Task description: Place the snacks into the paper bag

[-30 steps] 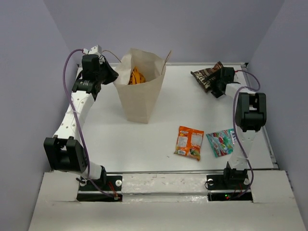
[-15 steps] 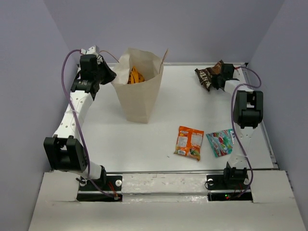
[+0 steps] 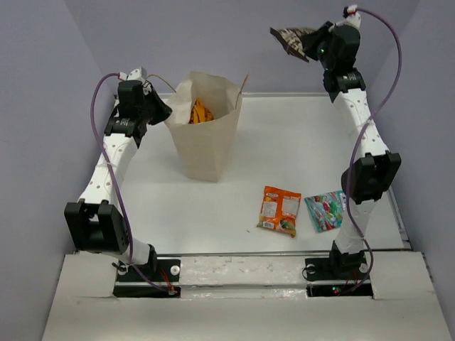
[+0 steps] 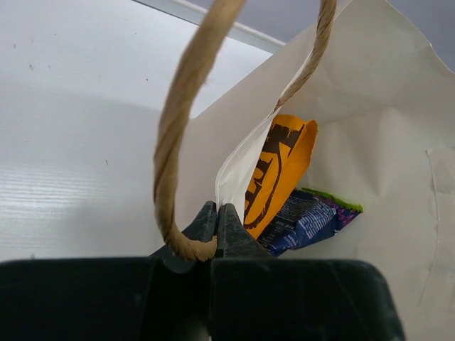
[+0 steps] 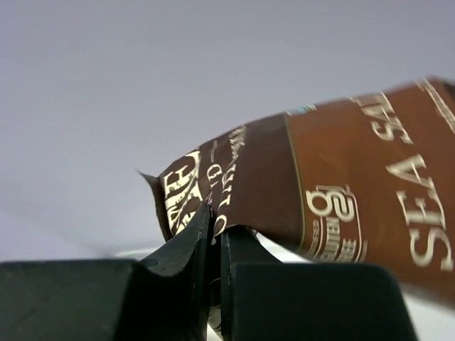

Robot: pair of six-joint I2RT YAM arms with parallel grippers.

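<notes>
Now airborne: the right end effector (image 3: 313, 44), jaws clamped tight on one end of the brown foil snack bag (image 3: 293, 38), has swung it within a second from the far right corner of the white worktop (image 3: 284, 142) to high above the back edge. That lift suggests the carry toward the tall cream-white paper shopping bag (image 3: 206, 142) is under way, the target standing well apart to the left. The left end effector (image 3: 158, 108) stays pinched closed on that bag's rim beside a brown twisted-cord handle (image 4: 178, 128), holding the mouth open.

The count is five snacks. Two are inside, the large orange-yellow chip bag (image 4: 281, 167) and the dark blue bag (image 4: 306, 220). One is aloft. Two lie near each other on the worktop, the small orange packet (image 3: 279, 210) and the small teal-green packet (image 3: 325, 210). One paper bag.
</notes>
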